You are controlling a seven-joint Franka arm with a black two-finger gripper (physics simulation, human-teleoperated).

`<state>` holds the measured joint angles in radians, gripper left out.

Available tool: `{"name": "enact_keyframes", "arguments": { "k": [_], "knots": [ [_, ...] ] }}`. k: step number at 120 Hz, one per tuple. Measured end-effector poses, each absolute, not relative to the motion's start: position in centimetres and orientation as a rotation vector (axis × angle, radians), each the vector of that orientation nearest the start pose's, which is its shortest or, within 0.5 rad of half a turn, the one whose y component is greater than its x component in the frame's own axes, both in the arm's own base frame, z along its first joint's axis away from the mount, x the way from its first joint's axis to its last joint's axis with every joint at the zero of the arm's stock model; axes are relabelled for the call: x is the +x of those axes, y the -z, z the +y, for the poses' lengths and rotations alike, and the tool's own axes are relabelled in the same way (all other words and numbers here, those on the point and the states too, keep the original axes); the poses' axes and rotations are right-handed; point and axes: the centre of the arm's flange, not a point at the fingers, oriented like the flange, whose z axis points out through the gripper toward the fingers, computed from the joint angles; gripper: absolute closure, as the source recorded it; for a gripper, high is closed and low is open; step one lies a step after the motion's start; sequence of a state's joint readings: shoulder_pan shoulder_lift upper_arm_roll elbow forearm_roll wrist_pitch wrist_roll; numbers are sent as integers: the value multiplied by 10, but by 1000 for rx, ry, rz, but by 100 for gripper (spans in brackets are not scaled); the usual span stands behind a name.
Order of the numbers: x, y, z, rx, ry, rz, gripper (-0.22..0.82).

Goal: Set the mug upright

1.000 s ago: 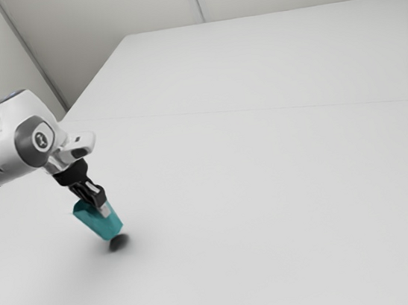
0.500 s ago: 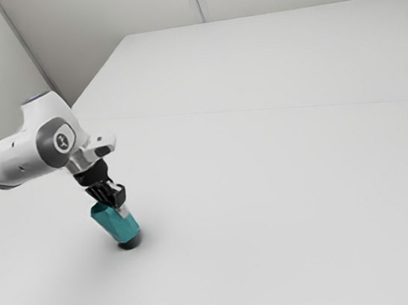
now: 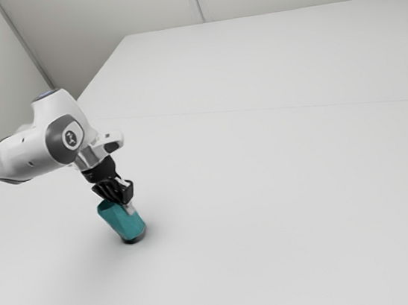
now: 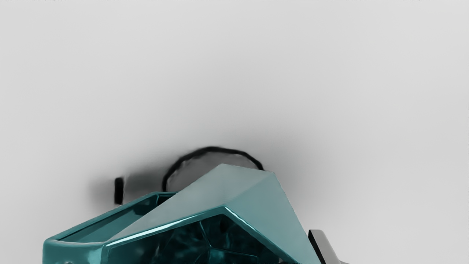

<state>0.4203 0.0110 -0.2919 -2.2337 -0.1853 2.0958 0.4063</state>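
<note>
One teal faceted mug (image 3: 121, 220) leaned in the lower left of the frame in the exterior view, its mouth up toward the frame's upper left and its base down toward the lower right, over a small dark shadow on the white desk (image 3: 290, 231). One white robot arm (image 3: 31, 153) reached in from the left edge, and its one black pincer (image 3: 124, 206) sat at the mug's mouth. The pincer seemed clamped on the mug, since nothing else in sight propped up that slant; in the wrist view a grey fingertip (image 4: 325, 246) lay against the outside of the wall near the rim. Whether the base touched the desk or hung just above it, I couldn't tell. The step in hand looked to be the righting itself, with the mug partly up but well short of plumb. The next move called for turning the wrist to take out the lean, then bringing the base down flat, and only then letting go; opening while it slanted could have tipped it over. The count came to one mug, one arm, one pincer and one desk.
</note>
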Motion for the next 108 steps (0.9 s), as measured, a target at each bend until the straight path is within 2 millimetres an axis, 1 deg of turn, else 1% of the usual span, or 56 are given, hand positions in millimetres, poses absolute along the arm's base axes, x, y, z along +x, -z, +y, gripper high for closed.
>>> {"name": "enact_keyframes", "arguments": {
  "k": [20, 35, 47, 66, 94, 108],
  "knots": [
    [512, -354, 54, -3325, -177, 266, 61],
    [517, -354, 50, -3326, -183, 264, 49],
    [522, -357, 45, -3327, -182, 267, 42],
    [528, -359, 40, -3317, -190, 272, 37],
    [532, -359, 32, -3313, -204, 267, 33],
    [539, -365, 25, -3312, -191, 276, 29]
  ]
}}
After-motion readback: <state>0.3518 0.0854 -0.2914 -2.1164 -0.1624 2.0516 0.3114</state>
